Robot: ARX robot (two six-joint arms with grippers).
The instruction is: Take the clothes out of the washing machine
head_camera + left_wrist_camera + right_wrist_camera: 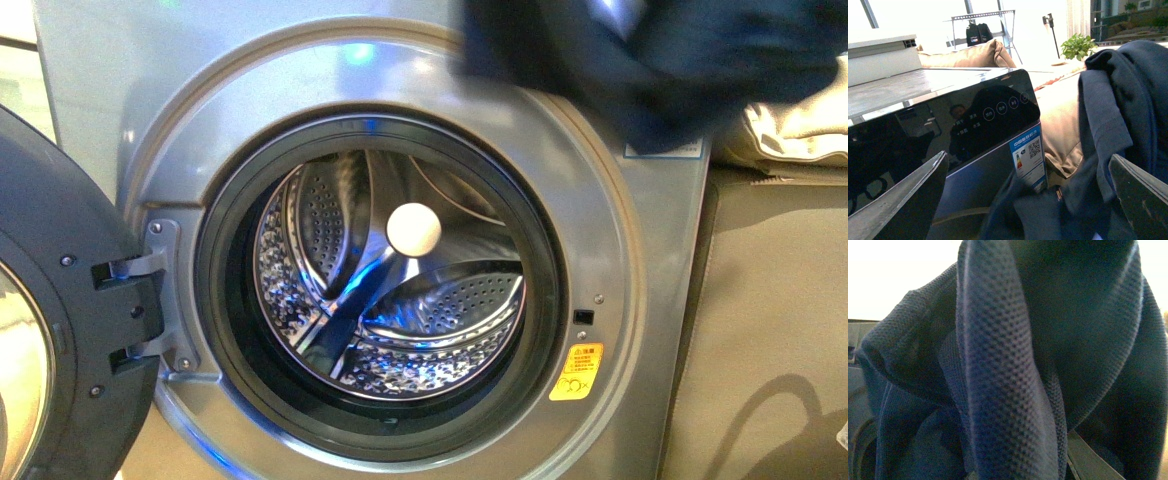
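The washing machine (640,250) stands with its round door (40,330) swung open to the left. Its steel drum (400,300) shows no fabric inside. The dark navy clothes (660,60) hang in the air at the upper right, in front of the washer's top corner. In the right wrist view the clothes (1008,365) fill the picture; my right gripper is shut on them and only one finger (1093,462) shows. My left gripper (1028,210) is open, its jaws wide apart, just in front of the hanging clothes (1118,110) and the washer's black top panel (948,125).
A white ball (413,229) sits at the drum's centre. A beige cushion (780,300) lies right of the washer, with pale fabric (800,125) above it. An orange sticker (577,372) and a blue-white label (1028,155) mark the washer front. A plant (1078,46) stands far behind.
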